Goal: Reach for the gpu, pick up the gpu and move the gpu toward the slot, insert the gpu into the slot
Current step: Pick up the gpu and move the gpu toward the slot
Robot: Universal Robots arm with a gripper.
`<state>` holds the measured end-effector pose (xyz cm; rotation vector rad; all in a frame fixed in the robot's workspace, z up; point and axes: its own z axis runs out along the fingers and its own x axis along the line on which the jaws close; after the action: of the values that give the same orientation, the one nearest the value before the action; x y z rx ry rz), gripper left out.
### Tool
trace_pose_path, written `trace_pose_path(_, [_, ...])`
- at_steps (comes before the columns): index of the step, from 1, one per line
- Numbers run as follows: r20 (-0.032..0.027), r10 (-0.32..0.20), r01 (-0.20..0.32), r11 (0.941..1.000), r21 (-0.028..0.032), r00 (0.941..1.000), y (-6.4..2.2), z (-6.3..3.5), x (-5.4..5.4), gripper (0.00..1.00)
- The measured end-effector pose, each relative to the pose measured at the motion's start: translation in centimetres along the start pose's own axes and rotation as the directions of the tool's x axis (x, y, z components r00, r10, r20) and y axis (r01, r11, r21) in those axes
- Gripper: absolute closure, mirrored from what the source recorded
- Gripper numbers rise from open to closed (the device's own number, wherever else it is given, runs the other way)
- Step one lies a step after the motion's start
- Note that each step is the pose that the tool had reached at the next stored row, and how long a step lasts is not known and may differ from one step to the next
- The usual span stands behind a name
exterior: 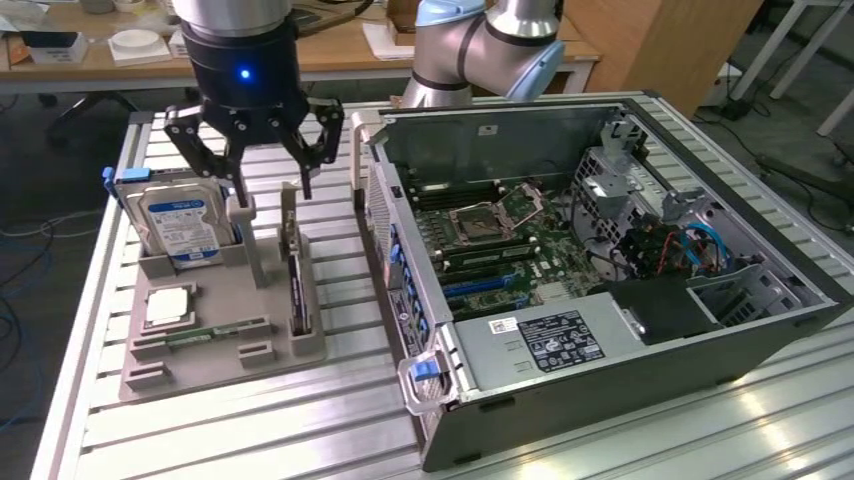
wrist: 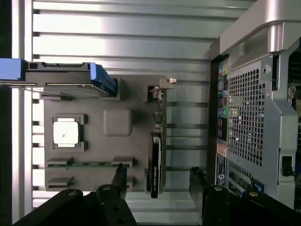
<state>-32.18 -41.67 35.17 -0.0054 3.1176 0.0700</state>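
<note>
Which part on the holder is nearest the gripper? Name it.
The gpu, the thin dark card standing on edge; the open gripper hangs just above it. The hard drive, CPU and memory stick sit farther aside.

The table (exterior: pixel 267 430) below me was a bench of pale metal slats with dark grooves between them and a raised rim along its left edge. Two things lay directly on it. In the left half of the exterior view's frame sat a grey tray (exterior: pixel 220 330), flat on the slats and square to them. Just beside it, across the centre and right of the frame, lay a dark case (exterior: pixel 667 370) on its side, open face up. A narrow strip of bare slats showed between tray and case.
</note>
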Motion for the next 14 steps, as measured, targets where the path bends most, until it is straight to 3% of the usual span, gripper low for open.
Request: trace_pose_path(14, [-0.0003, -0.003, 0.003, 1.0000, 0.0050, 1.0000, -0.12, 2.44, -0.5, 0.35])
